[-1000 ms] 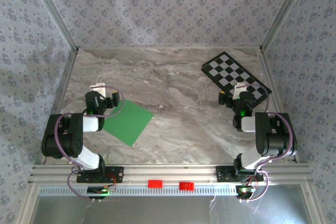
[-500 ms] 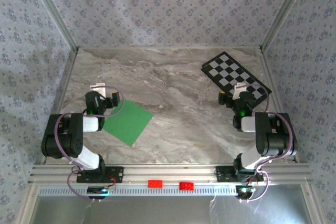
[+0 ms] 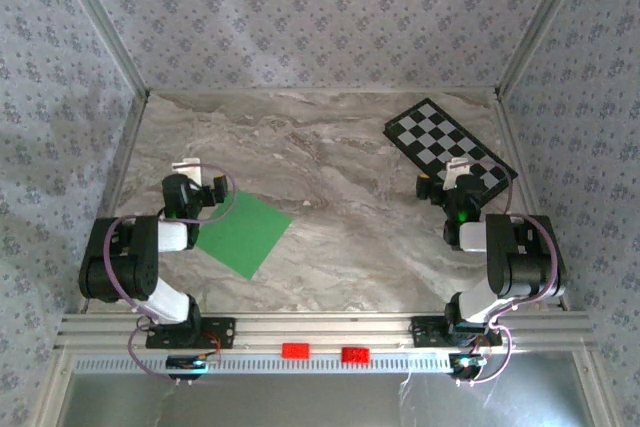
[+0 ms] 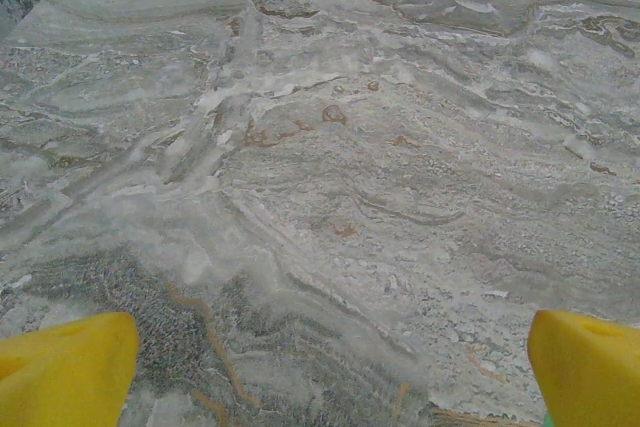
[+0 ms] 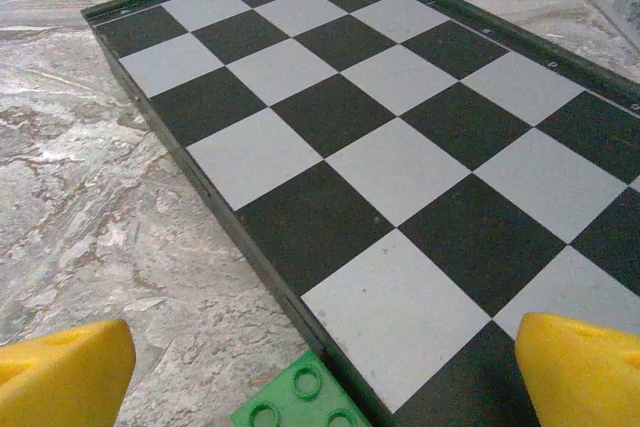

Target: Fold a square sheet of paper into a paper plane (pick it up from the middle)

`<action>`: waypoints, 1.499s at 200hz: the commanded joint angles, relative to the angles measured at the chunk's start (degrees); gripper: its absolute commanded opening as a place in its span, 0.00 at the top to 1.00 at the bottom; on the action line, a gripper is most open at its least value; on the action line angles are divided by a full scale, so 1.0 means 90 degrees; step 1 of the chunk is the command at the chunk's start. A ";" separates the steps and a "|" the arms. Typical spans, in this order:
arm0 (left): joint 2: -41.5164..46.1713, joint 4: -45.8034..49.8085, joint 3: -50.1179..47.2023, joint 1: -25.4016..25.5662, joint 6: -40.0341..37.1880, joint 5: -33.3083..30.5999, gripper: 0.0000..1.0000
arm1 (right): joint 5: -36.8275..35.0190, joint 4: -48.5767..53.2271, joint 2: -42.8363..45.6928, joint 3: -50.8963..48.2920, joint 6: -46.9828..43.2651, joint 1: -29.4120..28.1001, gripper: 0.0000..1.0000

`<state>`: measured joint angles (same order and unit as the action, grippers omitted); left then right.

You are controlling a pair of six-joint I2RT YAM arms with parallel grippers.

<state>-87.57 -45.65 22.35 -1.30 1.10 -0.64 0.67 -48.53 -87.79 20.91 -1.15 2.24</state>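
From above, the square sheet of paper [image 3: 243, 235] lies flat and unfolded on the tabletop [image 3: 330, 177] at 8 o'clock from centre: no fold made, not yet picked up. Left wrist: the left fingers [image 4: 65, 372] stand wide apart over bare marble. Right wrist: the right fingers [image 5: 60, 372], spread and empty, face the checkered board [image 5: 380, 117]

Table [image 3: 340, 177]: grey-brown marble-look top, veined, smooth, faint sheen.
Square sheet of paper [image 3: 245, 234]: thin bright green paper, matt, flat.
Checkered board [image 5: 400, 147]: smooth black and white squares, low sheen, dark rim.
Green block [image 5: 300, 402]: studded plastic, slightly glossy.
Left gripper [image 4: 330, 347], right gripper [image 5: 325, 347]: yellow fingers, matt, plastic-looking.
Front rail [image 3: 320, 329]: bare ribbed metal.
Walls [image 3: 320, 17]: matt patterned covering.
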 commanded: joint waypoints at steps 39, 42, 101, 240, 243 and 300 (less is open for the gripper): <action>0.0540 0.0745 0.0374 -0.0048 0.0048 0.0118 0.00 | -0.0251 -0.0770 0.0728 -0.0640 -0.0298 -0.0258 0.00; 0.0621 0.0763 0.0356 -0.0046 0.0052 0.0087 0.00 | -0.0237 -0.0568 0.0874 -0.0616 -0.0277 -0.0250 0.00; 0.2549 0.3473 0.0976 -0.0059 0.1448 -0.0566 0.00 | 0.0043 0.5504 0.3574 0.1054 0.1335 -0.0027 0.00; 0.2155 0.7044 0.1455 0.1843 0.3915 0.1189 0.00 | 0.3982 0.7017 0.4035 0.1092 0.3609 0.0162 0.00; 0.2094 0.7059 0.1476 0.1895 0.3982 0.1143 0.00 | 0.4021 0.6998 0.4053 0.1065 0.3605 0.0161 0.00; 0.0990 0.6630 0.1756 0.2309 0.4586 0.0939 0.00 | 0.4124 0.7117 0.4093 0.0919 0.3644 0.0133 0.00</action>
<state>-75.83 15.20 35.92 18.83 38.81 9.30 35.86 13.78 -51.42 30.02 30.74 3.73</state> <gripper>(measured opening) 0.997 0.997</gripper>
